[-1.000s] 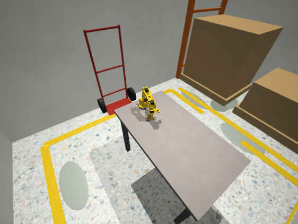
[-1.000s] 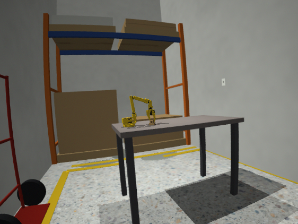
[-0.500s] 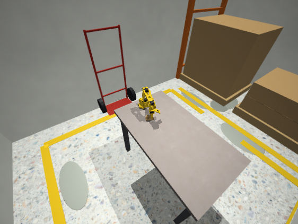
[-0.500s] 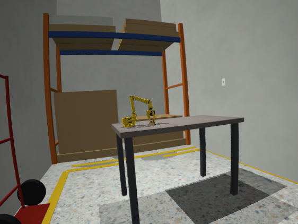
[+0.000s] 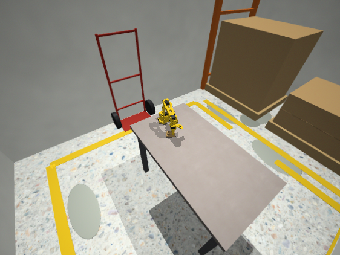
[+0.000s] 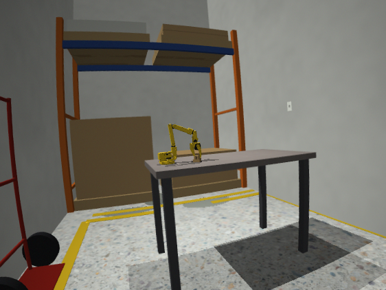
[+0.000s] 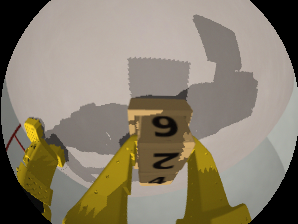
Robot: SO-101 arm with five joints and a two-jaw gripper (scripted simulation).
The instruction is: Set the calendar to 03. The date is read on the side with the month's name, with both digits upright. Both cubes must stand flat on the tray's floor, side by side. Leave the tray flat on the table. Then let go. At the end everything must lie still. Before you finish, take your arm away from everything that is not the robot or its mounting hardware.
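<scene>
Tool: our tool (image 7: 161, 163) pinched a wooden cube (image 7: 160, 144).
Cube: we read 9 and 2 on its faces.
Table: the table (image 7: 100, 43) lay below.

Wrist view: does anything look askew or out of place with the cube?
Yes. The tan wooden number cube is clamped in the yellow tool, on the grey table; its shadow touches it. The tray is visible around it in the wrist view.

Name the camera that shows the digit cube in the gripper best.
Wrist view: the wooden cube fills the centre, clamped in the gripper, digits 9 and 2 readable. In the top and exterior views it is only a tiny tan speck under the arm.
</scene>
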